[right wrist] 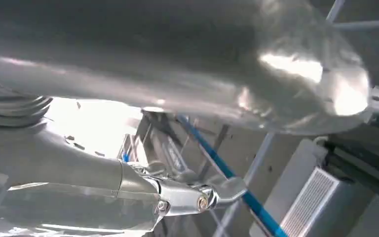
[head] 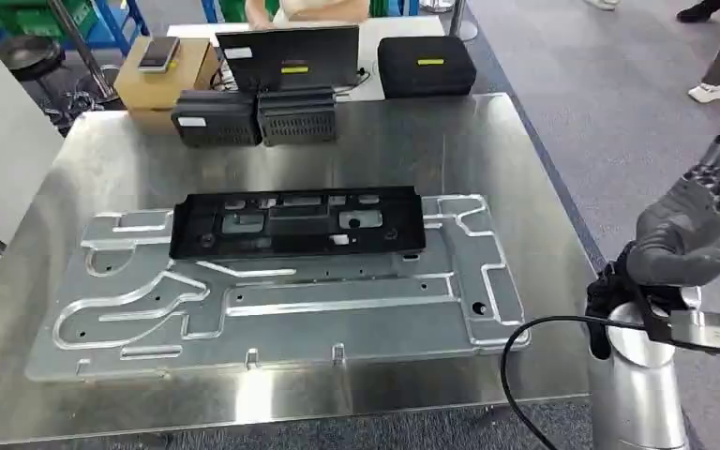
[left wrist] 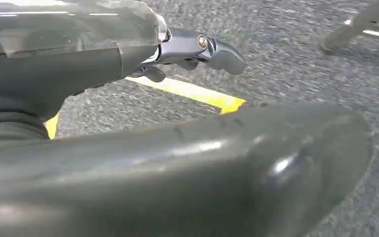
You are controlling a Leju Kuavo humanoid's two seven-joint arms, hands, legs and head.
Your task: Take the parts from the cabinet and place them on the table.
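Black part [head: 296, 221] lying on grooved plate [head: 281, 281], table [head: 525, 159] beneath.
Right hand [head: 689, 230] raised beside table, fingers apart, holding nothing; left hand [left wrist: 187, 168] over floor, grip hard to tell.

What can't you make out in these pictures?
- Cabinet: whether it appears at all; right wrist view is blurred, its thumb covering much.
- Left robot hand: its thumb hides whether it holds anything.
- Right robot hand: fingertips cut off by the head view's edge.
- Phone: too small to read.
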